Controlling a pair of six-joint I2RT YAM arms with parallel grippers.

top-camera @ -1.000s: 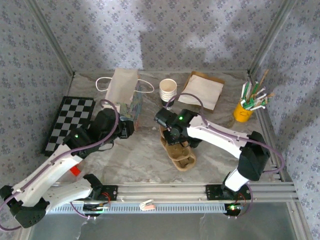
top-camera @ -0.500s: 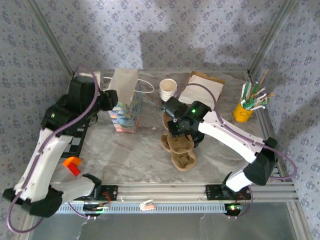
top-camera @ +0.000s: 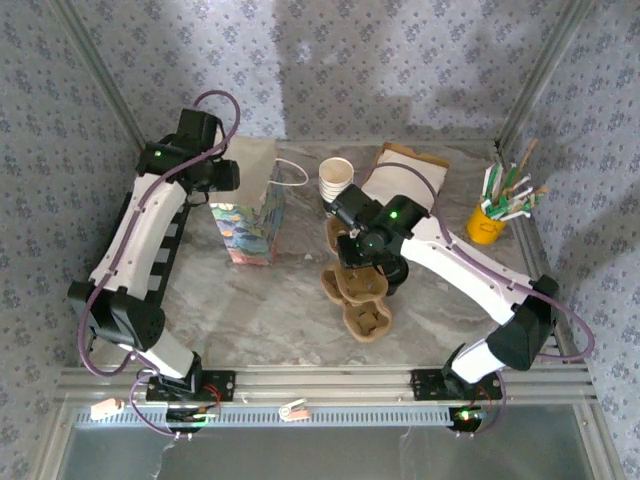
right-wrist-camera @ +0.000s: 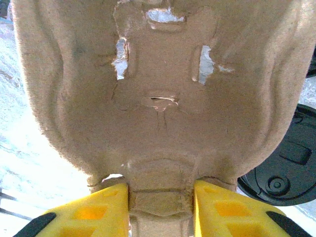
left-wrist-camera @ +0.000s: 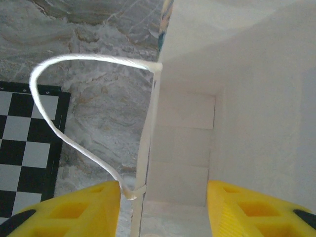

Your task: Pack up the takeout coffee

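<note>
A white paper bag [top-camera: 248, 205] with a printed side stands upright at the back left, mouth open. My left gripper [top-camera: 226, 177] hovers at its mouth. In the left wrist view the gripper [left-wrist-camera: 163, 213] is open, its yellow fingers [left-wrist-camera: 74, 213] on either side of the bag's left wall [left-wrist-camera: 145, 163], with the string handle [left-wrist-camera: 47, 116] looping outside. My right gripper [top-camera: 352, 258] is shut on the narrow middle of a brown pulp cup carrier [top-camera: 358, 285], seen close in the right wrist view as the carrier [right-wrist-camera: 163, 94] above the gripper [right-wrist-camera: 160, 205]. A second carrier [top-camera: 368, 320] lies below it. Stacked paper cups [top-camera: 336, 180] stand behind.
A checkerboard mat [top-camera: 165, 245] lies left of the bag, also the checkerboard [left-wrist-camera: 22, 148] in the left wrist view. Flat napkins on a brown sheet [top-camera: 408, 182] sit at the back. A yellow cup of stirrers [top-camera: 487, 222] stands far right. Metal frame posts line the edges.
My left arm has swung from beside the bag up to its mouth. My right gripper has shifted the held carrier slightly toward the back.
</note>
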